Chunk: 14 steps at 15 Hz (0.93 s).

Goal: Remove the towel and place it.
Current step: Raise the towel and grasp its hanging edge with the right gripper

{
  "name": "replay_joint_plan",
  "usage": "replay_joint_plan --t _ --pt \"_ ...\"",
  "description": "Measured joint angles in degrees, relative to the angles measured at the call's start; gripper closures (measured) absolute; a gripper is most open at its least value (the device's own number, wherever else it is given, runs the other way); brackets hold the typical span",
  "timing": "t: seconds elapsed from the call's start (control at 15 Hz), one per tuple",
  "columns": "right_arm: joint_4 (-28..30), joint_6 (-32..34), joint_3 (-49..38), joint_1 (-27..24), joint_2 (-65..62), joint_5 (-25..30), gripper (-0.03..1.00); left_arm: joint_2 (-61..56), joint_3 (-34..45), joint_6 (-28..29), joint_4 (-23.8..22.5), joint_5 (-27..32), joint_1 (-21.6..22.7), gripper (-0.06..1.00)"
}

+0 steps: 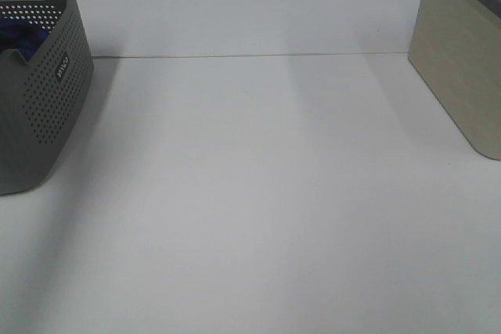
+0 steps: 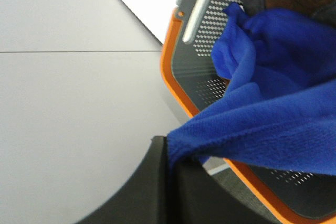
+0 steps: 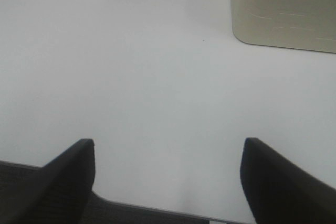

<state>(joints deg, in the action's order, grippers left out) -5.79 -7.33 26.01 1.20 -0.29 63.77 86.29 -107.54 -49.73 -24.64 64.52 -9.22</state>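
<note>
The royal-blue plush towel (image 1: 22,40) lies bunched inside a grey perforated basket (image 1: 48,107) at the far left of the table. In the left wrist view the towel (image 2: 273,114) drapes over the basket's orange rim (image 2: 173,85). A corner of it is pinched between the dark fingers of my left gripper (image 2: 169,144), which is shut on it just outside the rim. My right gripper (image 3: 168,153) is open and empty, with its fingers (image 3: 73,169) spread wide above the bare white table. Neither gripper shows in the exterior view.
A beige box (image 1: 463,60) stands at the back right of the white table (image 1: 258,193) and also shows in the right wrist view (image 3: 286,9). A seam line (image 1: 250,55) crosses the table at the back.
</note>
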Motion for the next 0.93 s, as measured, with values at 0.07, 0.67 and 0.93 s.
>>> replay_joint_plan --t 0.07,0.67,0.93 --pt "0.0 -0.1 0.1 0.0 0.0 -0.1 0.22 -2.6 0.0 3.2 -6.0 -0.9 -6.0 0.94" --pt "-30.9 -30.5 1.4 0.0 16.0 -15.3 0.22 -5.2 0.0 3.7 -20.7 -9.5 -30.8 0.94" --pt "-66.7 -75.5 1.4 0.0 39.8 -14.3 0.22 -4.8 3.6 -6.6 -15.4 -10.4 -38.3 0.94"
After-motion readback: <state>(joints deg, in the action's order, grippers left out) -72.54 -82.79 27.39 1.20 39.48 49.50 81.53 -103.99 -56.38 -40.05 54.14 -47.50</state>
